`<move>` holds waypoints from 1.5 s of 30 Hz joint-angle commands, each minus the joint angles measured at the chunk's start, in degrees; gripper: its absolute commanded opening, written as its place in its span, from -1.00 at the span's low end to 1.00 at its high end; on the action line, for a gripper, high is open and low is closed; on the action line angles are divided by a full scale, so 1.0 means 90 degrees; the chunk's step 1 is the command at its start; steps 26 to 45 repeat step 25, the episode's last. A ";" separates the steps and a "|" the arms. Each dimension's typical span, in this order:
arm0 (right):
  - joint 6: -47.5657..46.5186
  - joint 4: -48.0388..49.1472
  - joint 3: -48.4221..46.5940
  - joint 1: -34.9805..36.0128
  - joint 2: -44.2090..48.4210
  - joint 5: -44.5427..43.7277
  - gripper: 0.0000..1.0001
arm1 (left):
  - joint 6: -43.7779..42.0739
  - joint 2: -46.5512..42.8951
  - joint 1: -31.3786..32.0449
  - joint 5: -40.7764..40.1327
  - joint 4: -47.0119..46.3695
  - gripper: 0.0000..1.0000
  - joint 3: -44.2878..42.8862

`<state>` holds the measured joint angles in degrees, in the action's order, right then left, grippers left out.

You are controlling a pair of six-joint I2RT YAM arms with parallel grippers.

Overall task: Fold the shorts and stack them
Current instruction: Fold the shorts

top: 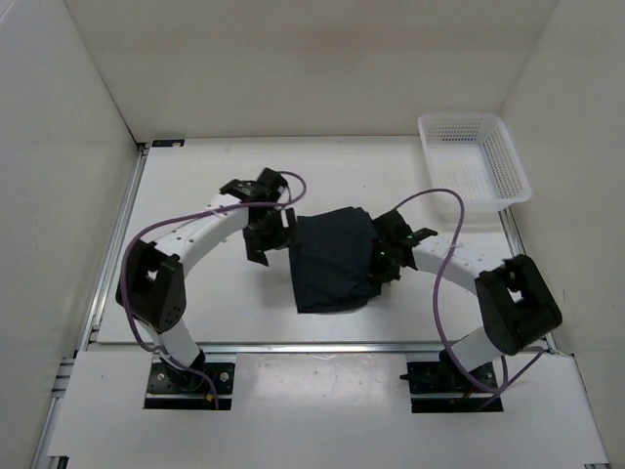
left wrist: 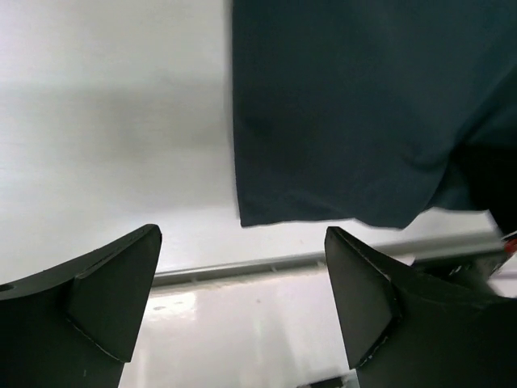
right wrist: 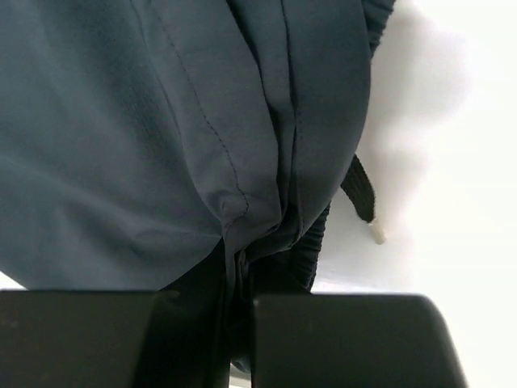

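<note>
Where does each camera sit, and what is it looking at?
Top camera: above and behind the arms, looking down at the table, the dark shorts and the white mesh basket; both arms show.
Left wrist camera: on the left arm, looking past the open left pincer at the table and an edge of the shorts.
Right wrist camera: on the right arm, close up on fabric pinched in the shut right pincer.
Shared: all three see the shorts.

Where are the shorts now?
In the top view, the shorts lie mid-table between the pincers: right pincer shut on their right edge, open left pincer beside their left.
</note>
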<state>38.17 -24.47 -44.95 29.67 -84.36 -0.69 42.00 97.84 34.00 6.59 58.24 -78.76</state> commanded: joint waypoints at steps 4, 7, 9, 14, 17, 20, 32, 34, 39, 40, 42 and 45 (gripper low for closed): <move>0.0046 0.0619 -0.1575 0.0512 -0.1512 0.0223 -0.97 | -0.0789 -0.0881 -0.1540 -0.0342 0.0599 0.87 -0.0691; -0.0120 0.0259 -0.2592 0.0512 -0.1799 0.0418 -0.08 | -0.0965 -0.0881 -0.1969 -0.0342 0.0921 0.91 -0.1139; -0.0198 -0.0024 -0.2925 0.0512 -0.1624 0.0118 0.87 | -0.1063 -0.0940 -0.2107 -0.0400 0.1135 0.91 -0.1326; -0.0365 -0.1361 -0.3004 0.0444 -0.0044 -0.2068 0.99 | -0.1200 -0.1749 -0.2332 -0.0614 0.1254 0.94 -0.1464; -0.0423 -0.2005 -0.2790 0.0308 0.1011 -0.3417 0.99 | -0.1142 -0.2383 -0.2332 -0.0819 0.1089 0.96 -0.1406; -0.0423 -0.2494 -0.2624 0.0219 0.1920 -0.4430 0.99 | -0.1141 -0.3046 -0.2332 -0.0947 0.0844 0.96 -0.1269; -0.0297 -0.2838 -0.2409 0.0219 0.2761 -0.5409 0.99 | -0.1200 -0.3625 -0.2332 -0.1142 0.0629 0.99 -0.1336; -0.0297 -0.2838 -0.2409 0.0219 0.2761 -0.5409 0.99 | -0.1200 -0.3625 -0.2332 -0.1142 0.0629 0.99 -0.1336; -0.0297 -0.2838 -0.2409 0.0219 0.2761 -0.5409 0.99 | -0.1200 -0.3625 -0.2332 -0.1142 0.0629 0.99 -0.1336; -0.0297 -0.2838 -0.2409 0.0219 0.2761 -0.5409 0.99 | -0.1200 -0.3625 -0.2332 -0.1142 0.0629 0.99 -0.1336; -0.0297 -0.2838 -0.2409 0.0219 0.2761 -0.5409 0.99 | -0.1200 -0.3625 -0.2332 -0.1142 0.0629 0.99 -0.1336; -0.0297 -0.2838 -0.2409 0.0219 0.2761 -0.5409 0.99 | -0.1200 -0.3625 -0.2332 -0.1142 0.0629 0.99 -0.1336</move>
